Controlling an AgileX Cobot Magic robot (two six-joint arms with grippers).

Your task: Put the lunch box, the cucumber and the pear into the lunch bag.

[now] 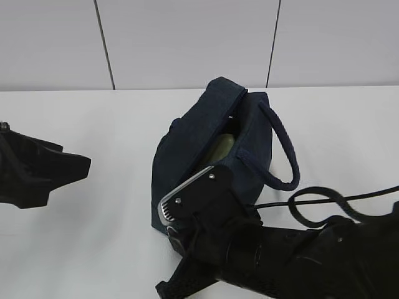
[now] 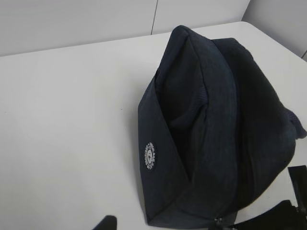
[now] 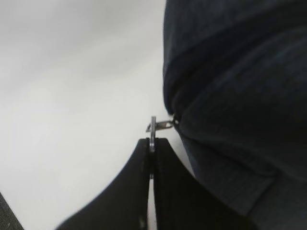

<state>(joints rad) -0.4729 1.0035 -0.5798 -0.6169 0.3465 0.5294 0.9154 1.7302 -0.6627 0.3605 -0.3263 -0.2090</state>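
The dark navy lunch bag (image 1: 206,156) stands mid-table with its top gaping; it also fills the left wrist view (image 2: 211,129). A pale sage-green lid of the lunch box (image 1: 222,147) shows inside the opening. The cucumber and the pear are hidden. My right gripper (image 3: 152,143) is shut on the metal ring pull (image 3: 152,128) of the zip at the bag's near lower corner. In the exterior view the right arm (image 1: 280,255) covers that corner. My left gripper (image 1: 84,165) hovers left of the bag, apart from it; one fingertip (image 2: 106,223) shows far off-centre, so it stands open and empty.
The white table (image 1: 93,124) runs back to a pale panelled wall. The bag's padded loop handle (image 1: 283,149) hangs to the right. A black cable (image 1: 324,196) from the right arm loops over the table beside the bag.
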